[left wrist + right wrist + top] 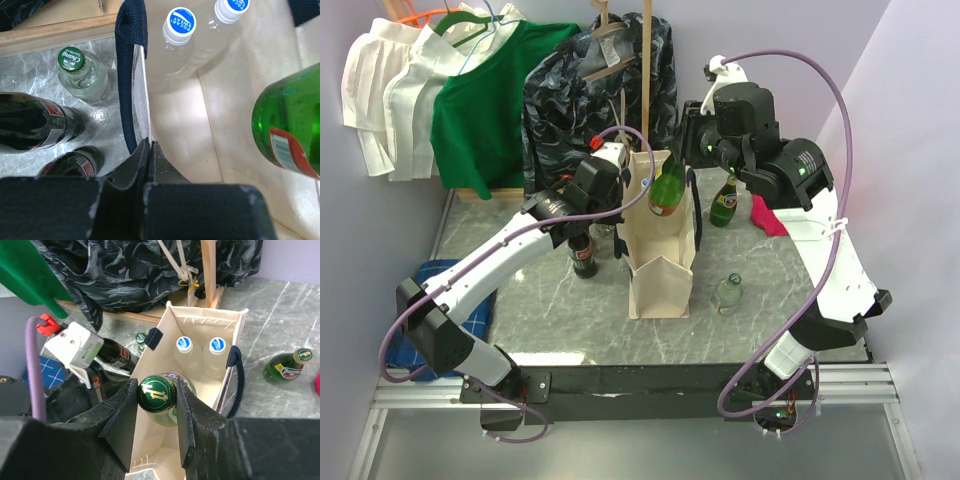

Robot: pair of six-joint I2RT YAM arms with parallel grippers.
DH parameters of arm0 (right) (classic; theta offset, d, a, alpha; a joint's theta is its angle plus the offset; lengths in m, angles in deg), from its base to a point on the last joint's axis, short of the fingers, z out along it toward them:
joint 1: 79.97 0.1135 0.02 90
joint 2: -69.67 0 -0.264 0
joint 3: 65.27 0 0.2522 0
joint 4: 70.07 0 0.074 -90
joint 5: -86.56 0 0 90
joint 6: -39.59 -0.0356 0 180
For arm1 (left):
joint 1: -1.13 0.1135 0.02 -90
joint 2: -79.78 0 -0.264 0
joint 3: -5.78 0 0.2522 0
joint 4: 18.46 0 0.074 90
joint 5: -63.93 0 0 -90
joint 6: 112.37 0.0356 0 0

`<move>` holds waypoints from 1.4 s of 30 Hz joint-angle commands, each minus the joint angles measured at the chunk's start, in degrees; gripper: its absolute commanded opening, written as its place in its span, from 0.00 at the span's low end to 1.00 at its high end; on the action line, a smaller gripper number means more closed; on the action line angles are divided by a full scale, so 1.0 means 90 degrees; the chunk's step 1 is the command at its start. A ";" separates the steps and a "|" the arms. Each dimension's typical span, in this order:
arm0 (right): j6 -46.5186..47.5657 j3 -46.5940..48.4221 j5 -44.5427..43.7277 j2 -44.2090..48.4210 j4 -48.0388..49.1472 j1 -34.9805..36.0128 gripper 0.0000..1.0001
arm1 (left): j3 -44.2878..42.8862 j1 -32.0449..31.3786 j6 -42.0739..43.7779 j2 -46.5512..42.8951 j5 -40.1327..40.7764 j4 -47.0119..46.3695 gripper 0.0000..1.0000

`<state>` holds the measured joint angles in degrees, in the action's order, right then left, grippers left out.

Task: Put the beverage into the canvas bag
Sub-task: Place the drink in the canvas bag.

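Observation:
The cream canvas bag (660,262) with navy handles stands open at the table's middle. My right gripper (157,396) is shut on the neck of a green glass bottle (161,399), holding it over the bag's mouth; the bottle (668,188) hangs at the rim in the top view, and its body (287,130) shows in the left wrist view. My left gripper (149,150) is shut on the bag's left wall (143,100) beside the navy handle (129,60). Two white-capped clear bottles (197,352) stand inside the bag at its far end.
Dark cola bottles (30,122) and a clear green-capped bottle (82,75) stand left of the bag. A green bottle (724,203) and a small clear bottle (728,293) stand to its right. Garments hang on a rack (480,100) behind. A blue cloth (435,300) lies at left.

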<state>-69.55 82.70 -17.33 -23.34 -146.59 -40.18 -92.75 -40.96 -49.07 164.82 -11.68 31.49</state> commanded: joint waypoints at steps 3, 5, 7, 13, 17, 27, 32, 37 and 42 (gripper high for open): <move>0.0007 0.0352 -0.0146 0.0159 0.1212 0.0110 0.00 | -0.0142 -0.0011 -0.0012 -0.0005 0.0051 -0.0309 0.01; -0.0012 0.0177 -0.0195 0.0130 0.1222 0.0120 0.00 | -0.0141 -0.0011 -0.0012 -0.0005 0.0051 -0.0310 0.01; -0.0061 0.0030 -0.0214 0.0130 0.1222 0.0101 0.00 | -0.0122 -0.0002 -0.0002 -0.0044 0.0041 -0.0348 0.01; -0.0178 -0.0674 -0.0312 0.0198 0.1475 0.0120 0.00 | -0.0141 -0.0011 0.0017 -0.0063 0.0022 -0.0348 0.01; -0.0227 -0.1024 -0.0331 0.0188 0.1641 0.0130 0.00 | -0.0161 -0.0011 0.0017 -0.0102 -0.0027 -0.0329 0.01; -0.0247 -0.2207 -0.0751 0.0276 0.2335 0.0188 0.00 | -0.0249 -0.0011 -0.0012 -0.0151 -0.0076 -0.0280 0.01; -0.0315 -0.2773 -0.0927 0.0296 0.2696 0.0198 0.00 | -0.0297 -0.0011 -0.0002 -0.0200 -0.0046 -0.0212 0.01; -0.0354 -0.3164 -0.0996 0.0257 0.3066 0.0198 0.00 | -0.0288 -0.0011 -0.0031 -0.0220 -0.0076 -0.0192 0.01; -0.0354 -0.3408 -0.0996 0.0237 0.3379 0.0227 0.00 | -0.0278 -0.0011 -0.0051 -0.0239 -0.0056 -0.0153 0.01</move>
<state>-71.84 51.34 -23.83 -23.58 -128.65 -38.74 -92.86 -40.96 -49.09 164.80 -11.92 31.55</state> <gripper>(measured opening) 0.400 0.025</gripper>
